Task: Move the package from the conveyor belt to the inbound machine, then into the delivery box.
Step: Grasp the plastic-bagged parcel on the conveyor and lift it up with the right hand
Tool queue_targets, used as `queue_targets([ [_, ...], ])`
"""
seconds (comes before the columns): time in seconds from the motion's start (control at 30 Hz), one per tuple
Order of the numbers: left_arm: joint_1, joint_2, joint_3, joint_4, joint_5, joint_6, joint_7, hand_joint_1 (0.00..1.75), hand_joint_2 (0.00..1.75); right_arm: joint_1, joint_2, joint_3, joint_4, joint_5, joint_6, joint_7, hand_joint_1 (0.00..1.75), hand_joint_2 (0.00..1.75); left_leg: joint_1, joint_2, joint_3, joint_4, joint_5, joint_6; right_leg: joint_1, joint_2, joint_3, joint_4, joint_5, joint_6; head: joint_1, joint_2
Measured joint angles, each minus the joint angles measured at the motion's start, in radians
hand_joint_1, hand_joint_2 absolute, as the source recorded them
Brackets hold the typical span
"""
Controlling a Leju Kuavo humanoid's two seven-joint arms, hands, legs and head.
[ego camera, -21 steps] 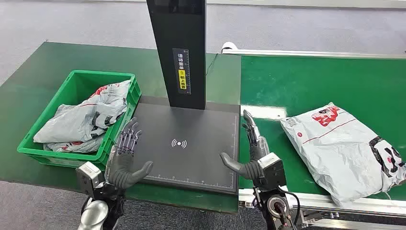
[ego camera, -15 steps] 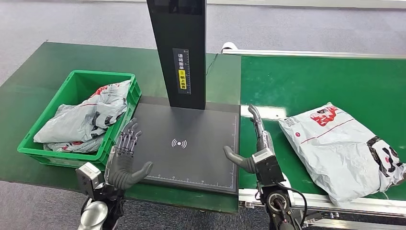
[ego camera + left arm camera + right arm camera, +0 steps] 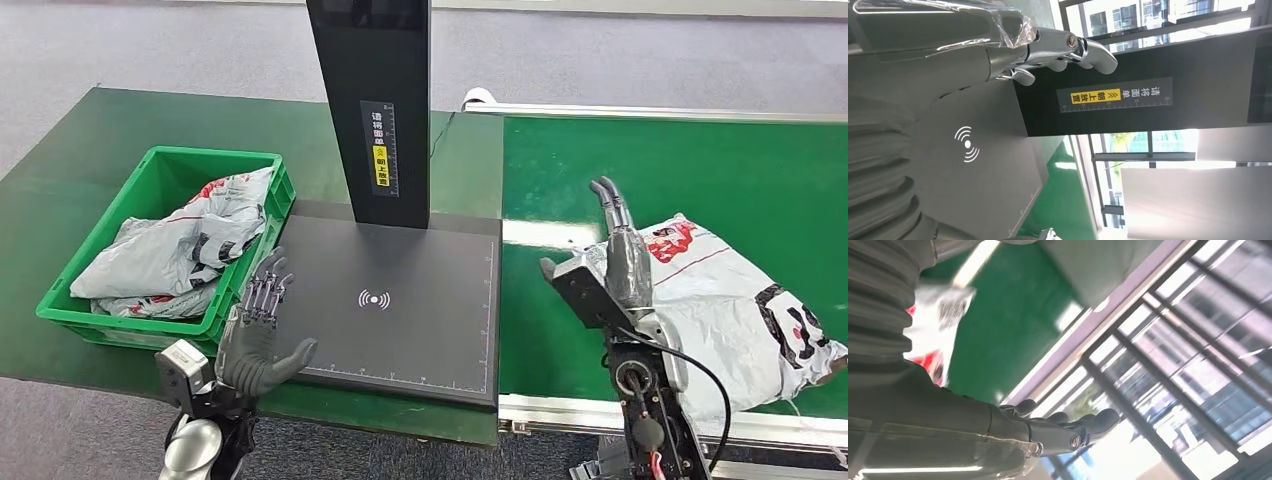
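Note:
A grey plastic package point(image 3: 745, 310) with red and black print lies on the green conveyor belt point(image 3: 700, 170) at the right; a corner of the package point(image 3: 945, 320) appears blurred in the right wrist view. My right hand point(image 3: 612, 258) is raised over the package's left end, fingers straight and apart, holding nothing. The black inbound machine plate point(image 3: 400, 300) with its white signal mark point(image 3: 967, 144) lies in the middle under a black post point(image 3: 372, 100). My left hand point(image 3: 262, 330) hovers open at the plate's front left corner. The green delivery box point(image 3: 165, 180) stands at the left.
Several grey packages point(image 3: 185, 255) lie in the green box. A green table point(image 3: 60, 190) carries the box and the machine. The conveyor's metal frame point(image 3: 560, 410) runs along the front, by my right arm.
My right hand has swung right and forward from the plate's right edge to the package's left end. The package has drifted a little left on the belt. The left hand has barely moved.

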Motion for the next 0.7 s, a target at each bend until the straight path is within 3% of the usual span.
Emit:
queue_targets([
  [0.27, 0.002, 0.002, 0.006, 0.0, 0.001, 0.0, -0.002, 0.0, 1.75, -0.026, -0.033, -0.016, 0.056, 0.031, -0.021, 0.013, 0.0, 1.75, 0.0, 0.0, 0.0, 0.0, 0.0, 0.0, 0.0, 0.0, 0.0, 0.0, 0.0, 0.0, 0.0, 0.0],
  [0.43, 0.013, 0.003, 0.011, 0.0, 0.001, 0.001, -0.003, 0.0, 1.75, -0.07, -0.06, -0.034, 0.143, 0.147, -0.087, 0.147, 0.0, 1.75, 0.0, 0.0, 0.0, 0.0, 0.0, 0.0, 0.0, 0.0, 0.0, 0.0, 0.0, 0.0, 0.0, 0.0],
  [0.7, 0.027, 0.002, 0.022, 0.0, -0.003, 0.0, 0.002, 0.0, 1.75, -0.095, -0.138, -0.116, 0.358, 0.207, -0.034, 0.32, 0.0, 1.75, -0.001, -0.004, 0.0, 0.0, 0.0, 0.001, -0.001, -0.002, 0.0, 0.0, 0.0, 0.001, 0.0, 0.0],
])
